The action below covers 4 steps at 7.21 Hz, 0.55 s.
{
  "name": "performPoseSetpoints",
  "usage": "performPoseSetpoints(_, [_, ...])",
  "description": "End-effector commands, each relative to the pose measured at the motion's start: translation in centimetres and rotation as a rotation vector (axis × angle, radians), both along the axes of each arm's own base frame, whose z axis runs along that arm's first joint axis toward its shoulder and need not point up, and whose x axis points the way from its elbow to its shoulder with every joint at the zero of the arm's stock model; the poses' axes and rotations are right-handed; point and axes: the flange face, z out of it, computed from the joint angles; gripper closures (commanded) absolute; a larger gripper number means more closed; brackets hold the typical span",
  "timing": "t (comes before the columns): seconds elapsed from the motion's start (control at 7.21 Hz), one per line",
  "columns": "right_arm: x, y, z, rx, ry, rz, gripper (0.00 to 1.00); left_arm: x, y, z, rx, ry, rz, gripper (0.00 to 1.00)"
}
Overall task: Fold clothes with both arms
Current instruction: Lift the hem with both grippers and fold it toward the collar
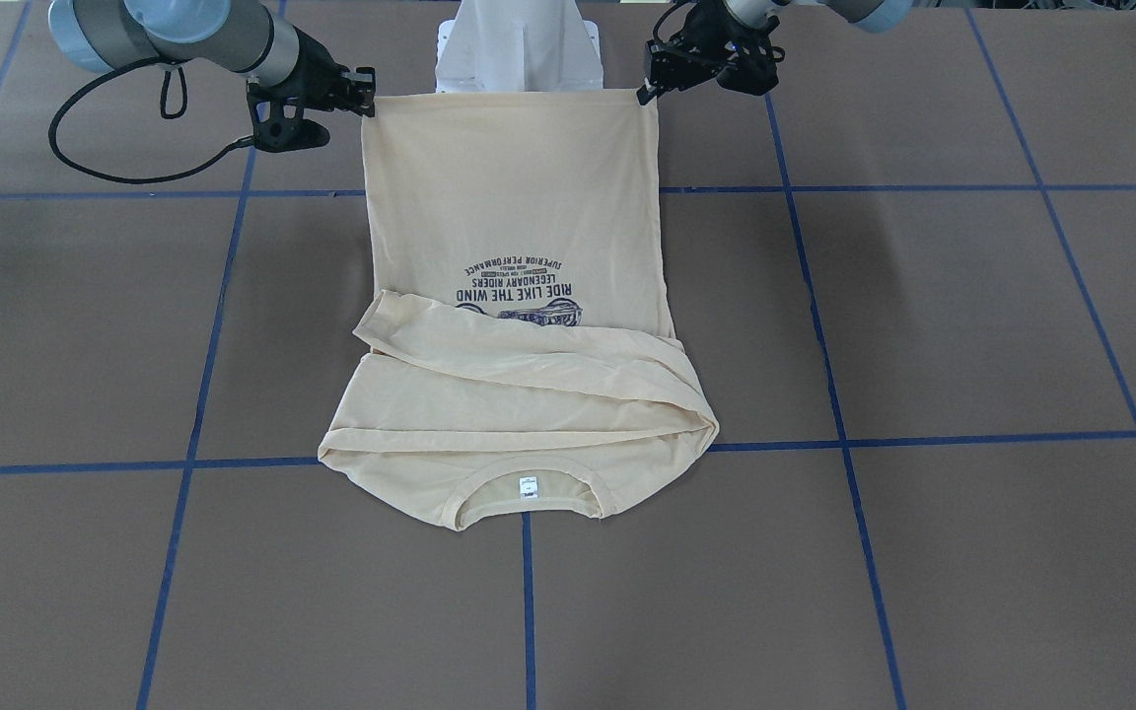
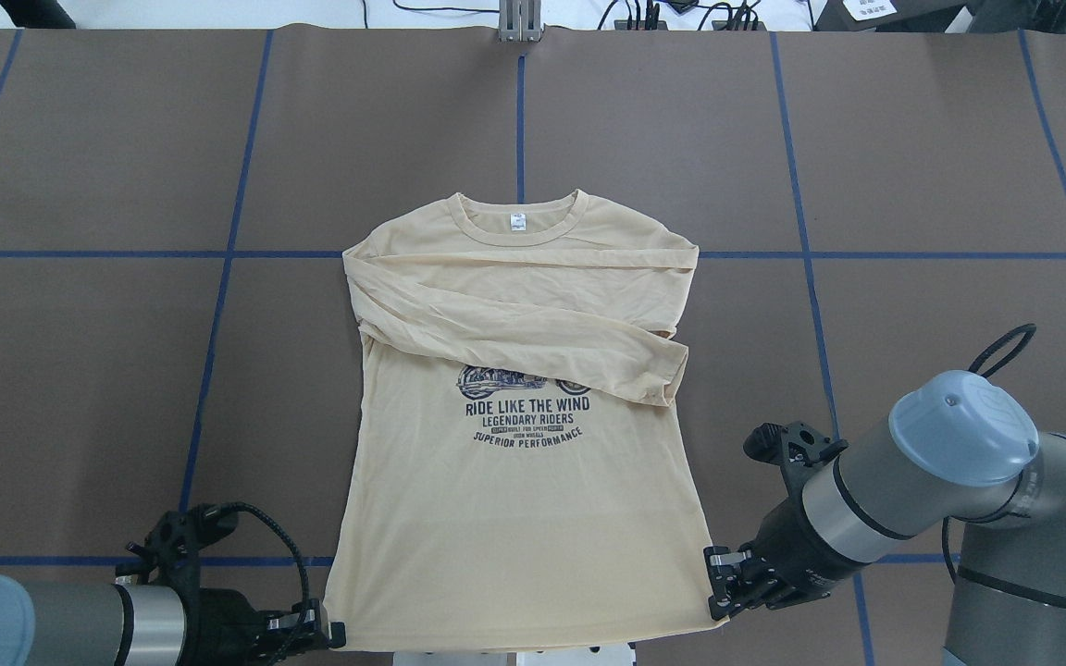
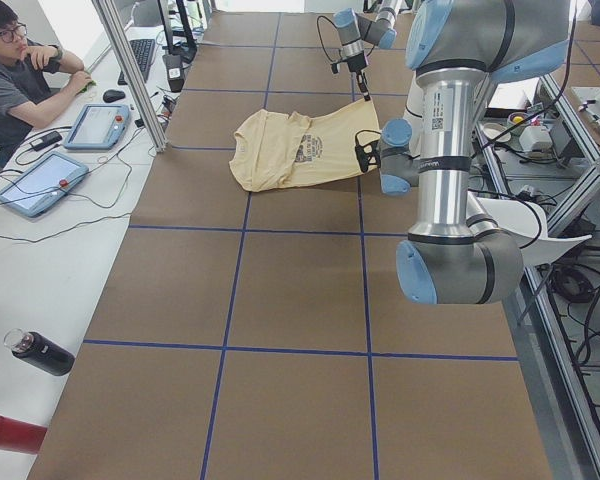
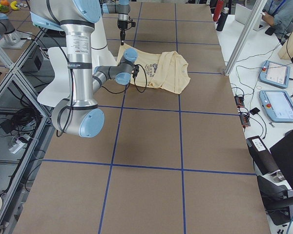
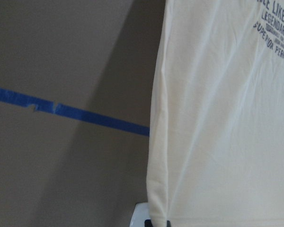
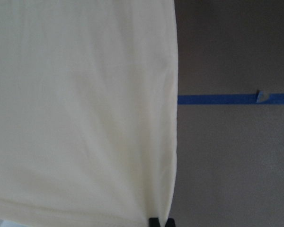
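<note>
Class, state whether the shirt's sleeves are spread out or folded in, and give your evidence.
Folded in: both sleeves lie across the chest of the shirt, one over the other, partly covering the print.

Cream shirt [image 4: 162, 72] on brown counter [image 4: 146, 139], collar end flat, hem end lifted — near right gripper [image 4: 135, 71] at 1 hem corner, far left gripper [image 4: 121, 39] at other. Blue tape grid [image 4: 181, 141] across counter.

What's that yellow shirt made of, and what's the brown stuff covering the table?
The shirt looks like thin, matte knit jersey, probably cotton: it drapes softly and wrinkles. The table cover looks like matte brown paper or card, flat; the blue lines seem tape, one end torn.
</note>
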Motion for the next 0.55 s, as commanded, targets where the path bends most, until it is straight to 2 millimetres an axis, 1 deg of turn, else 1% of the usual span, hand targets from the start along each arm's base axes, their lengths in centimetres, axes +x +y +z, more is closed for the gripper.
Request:
performPoseSetpoints(0.0, [0.5,-1.5,-0.2,-0.014,-0.004,0.02,1.0,0.3,0.4,-1.8,-0.002,0.04,0.015,1.0])
performPoseSetpoints(0.14, [2.1,-4.2,-0.7,-0.003,-0.016,0.082,1.0,0.4,-0.2,-2.6,-0.007,0.06,0.025,1.0])
performPoseSetpoints(0.28, [3.4,-7.2,-2.1,0.014,-0.045,0.15,1.0,-0.5,-2.9,-3.3,0.005,0.075,-0.031,1.0])
performPoseSetpoints(0.42, [4.2,-9.4,-3.2,0.029,-0.062,0.204,1.0,-2.3,-7.2,-5.0,0.015,0.113,-0.086,1.0])
